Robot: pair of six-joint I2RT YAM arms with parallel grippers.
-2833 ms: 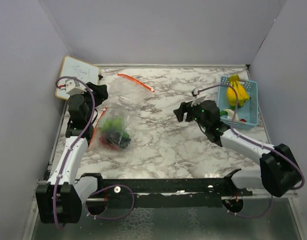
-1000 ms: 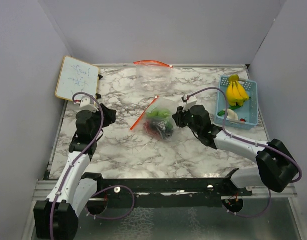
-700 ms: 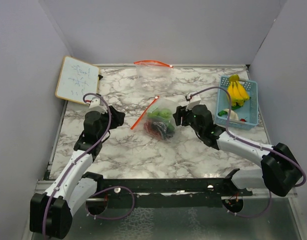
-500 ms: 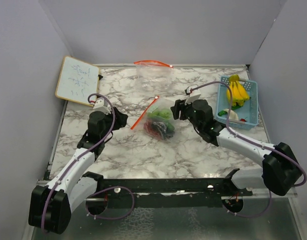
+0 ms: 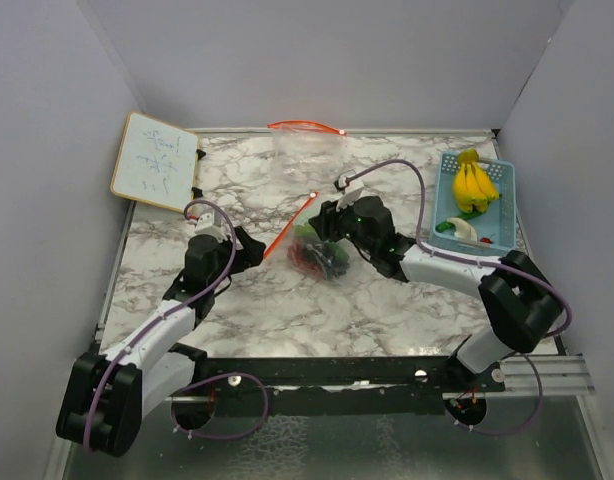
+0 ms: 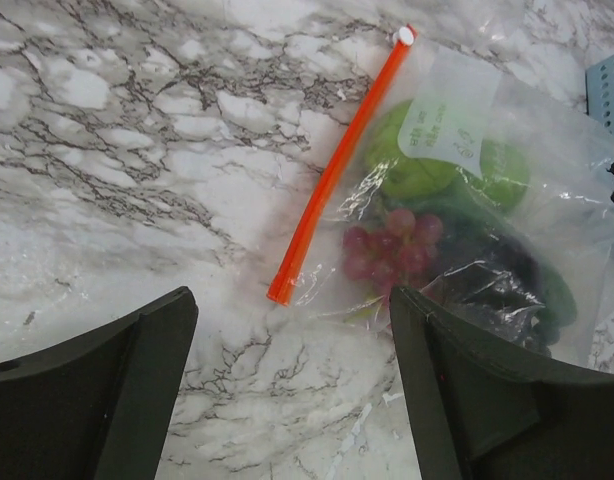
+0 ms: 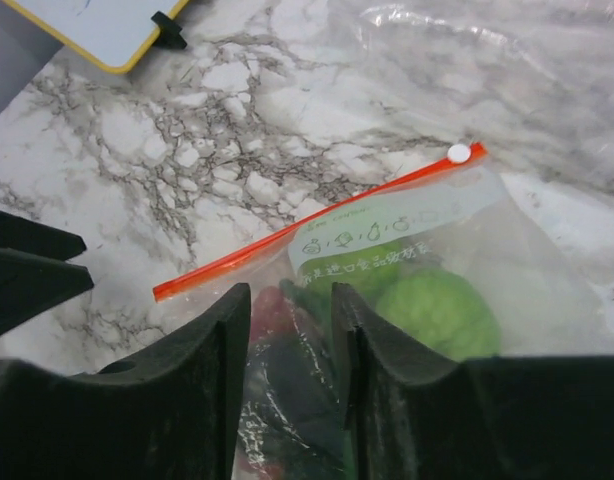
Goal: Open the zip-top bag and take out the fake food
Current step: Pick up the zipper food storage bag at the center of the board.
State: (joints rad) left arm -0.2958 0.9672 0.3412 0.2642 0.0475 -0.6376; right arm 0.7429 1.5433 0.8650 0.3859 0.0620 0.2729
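The zip-top bag (image 5: 312,243) lies mid-table, its orange zip strip (image 6: 337,170) closed with a white slider (image 7: 459,153) at the far end. Inside it I see fake food: a lime-green fruit (image 7: 437,310), dark red grapes (image 6: 392,250) and dark green pieces. My left gripper (image 6: 292,390) stands wide open just left of the bag, with bare marble between its fingers. My right gripper (image 7: 292,340) hovers over the bag's right side, jaws partly apart and open, with the bag's plastic showing in the gap. A yellow banana bunch (image 5: 474,185) sits in the basket.
A light-blue slotted basket (image 5: 502,225) stands at the right edge. A second, empty zip bag (image 5: 307,140) lies against the back wall. A small whiteboard (image 5: 155,158) leans at the back left. Grey walls enclose the table on three sides.
The left arm has reached right toward the bag and its jaws have spread wider. The right gripper has shifted left over the bag and gone from open to partly shut. The bag has moved right.
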